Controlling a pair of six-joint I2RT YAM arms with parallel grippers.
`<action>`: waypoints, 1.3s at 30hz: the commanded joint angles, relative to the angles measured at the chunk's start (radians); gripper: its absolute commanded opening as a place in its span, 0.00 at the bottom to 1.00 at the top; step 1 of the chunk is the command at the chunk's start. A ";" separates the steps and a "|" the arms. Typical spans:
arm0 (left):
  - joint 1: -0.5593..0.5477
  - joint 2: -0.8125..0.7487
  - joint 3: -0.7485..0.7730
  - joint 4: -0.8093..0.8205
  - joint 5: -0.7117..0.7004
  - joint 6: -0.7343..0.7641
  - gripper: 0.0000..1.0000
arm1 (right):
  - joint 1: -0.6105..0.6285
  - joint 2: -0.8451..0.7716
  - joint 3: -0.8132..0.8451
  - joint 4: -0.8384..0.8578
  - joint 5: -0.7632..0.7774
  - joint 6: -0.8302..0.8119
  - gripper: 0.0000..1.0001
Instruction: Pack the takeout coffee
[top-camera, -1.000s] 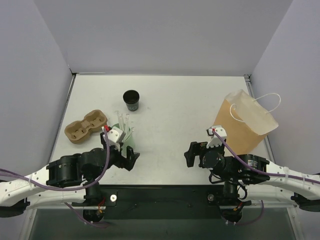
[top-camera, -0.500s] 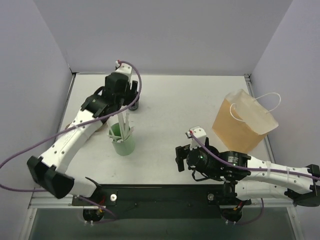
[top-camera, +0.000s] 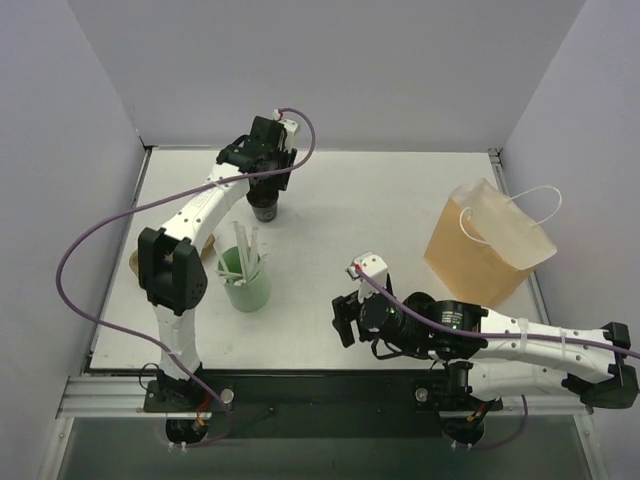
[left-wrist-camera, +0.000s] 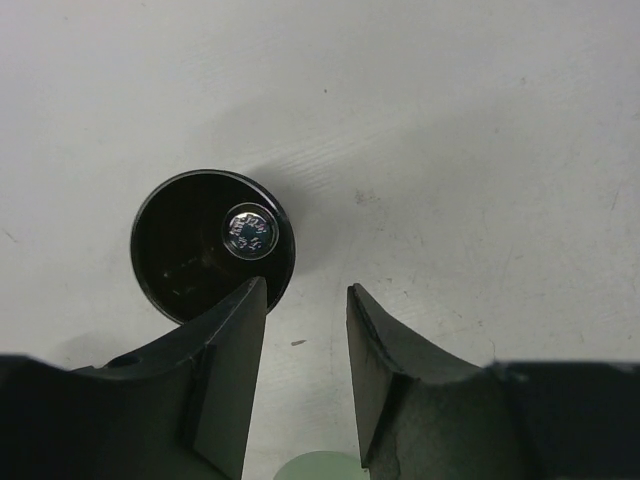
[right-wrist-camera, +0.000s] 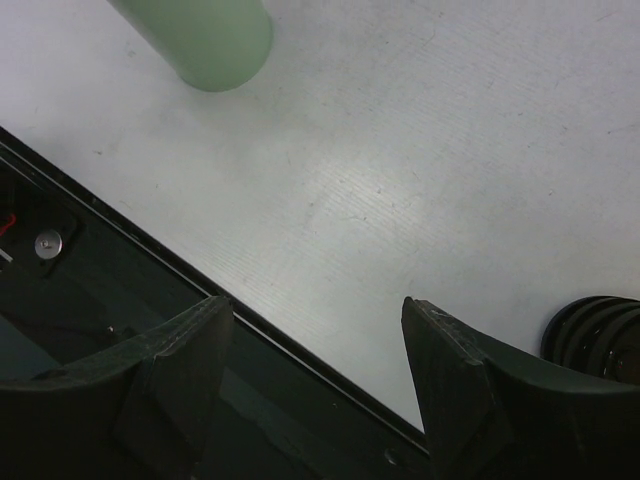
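Coffee cup (left-wrist-camera: 185, 245) is small, round, black, dark inside.

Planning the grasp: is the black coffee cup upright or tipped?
Upright. The left wrist camera looks straight down into the black cup, its round open mouth facing up.

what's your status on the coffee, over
Left hand open over black cup, cup outside fingers, not gripped. Right hand open, empty. Nothing between cup and bag.
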 joint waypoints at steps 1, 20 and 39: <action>0.007 0.046 0.047 -0.010 0.072 0.025 0.47 | 0.007 -0.068 0.000 0.015 0.034 -0.002 0.69; 0.034 0.126 0.016 0.021 0.038 0.082 0.38 | 0.004 -0.194 -0.051 -0.014 0.083 0.025 0.67; 0.044 0.158 0.018 0.012 0.024 0.086 0.29 | 0.004 -0.194 -0.055 -0.021 0.092 0.025 0.67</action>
